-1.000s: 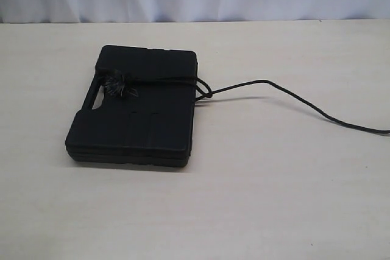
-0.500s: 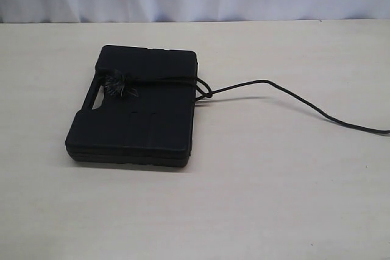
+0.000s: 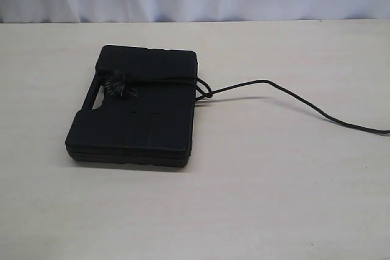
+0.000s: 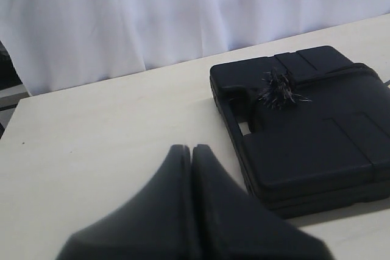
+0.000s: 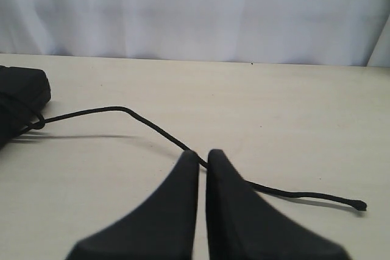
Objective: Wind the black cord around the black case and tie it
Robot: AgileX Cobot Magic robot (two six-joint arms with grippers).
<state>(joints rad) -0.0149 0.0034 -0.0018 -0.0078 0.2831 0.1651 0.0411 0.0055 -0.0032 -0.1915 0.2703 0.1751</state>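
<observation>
**Closed jaws near a corded case**

Shows the left gripper [image 4: 191, 149] with jaws pressed together over the pale table [image 4: 103, 132]. Finds the black case [image 4: 311, 150] lying flat nearby, the black cord [image 4: 279, 89] in a frayed knot on top, beside the handle slot [image 4: 244, 127]. White curtain [image 4: 152, 16] behind.

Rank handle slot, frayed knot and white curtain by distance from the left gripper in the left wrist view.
From the left gripper:
1. Handle slot, in the near edge of the black case.
2. Frayed knot, atop the case beside the slot.
3. White curtain, beyond the table.
</observation>
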